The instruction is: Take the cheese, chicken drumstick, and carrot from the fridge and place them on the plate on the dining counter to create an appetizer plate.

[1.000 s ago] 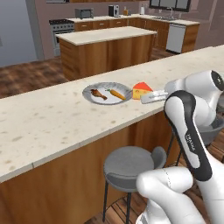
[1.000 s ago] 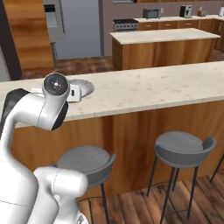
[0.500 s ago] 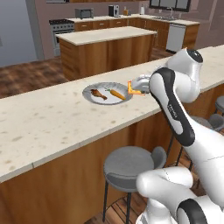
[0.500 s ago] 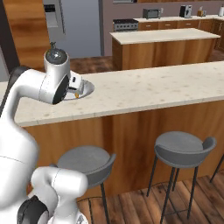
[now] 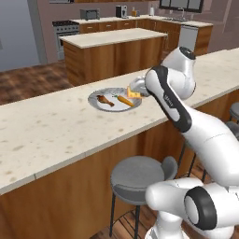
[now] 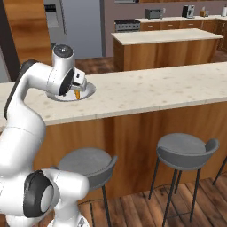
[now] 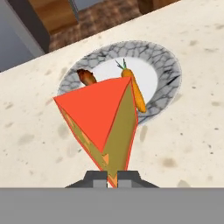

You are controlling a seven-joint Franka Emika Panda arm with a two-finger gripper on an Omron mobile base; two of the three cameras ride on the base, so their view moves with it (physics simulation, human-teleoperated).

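Cheese [image 7: 103,120] hangs clamped in the gripper [image 7: 112,178] by its narrow end, just above the near rim of the plate [image 7: 168,65], so it can be lowered beside the other food. On the plate, the carrot [image 7: 134,89] and chicken drumstick [image 7: 87,77] lie toward the middle, leaving the near side free on the dining counter [image 5: 56,130].

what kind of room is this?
A rendered home kitchen, most likely open-plan: a stone-topped dining counter with round stools, a wooden island behind it, and a stove along the back wall.
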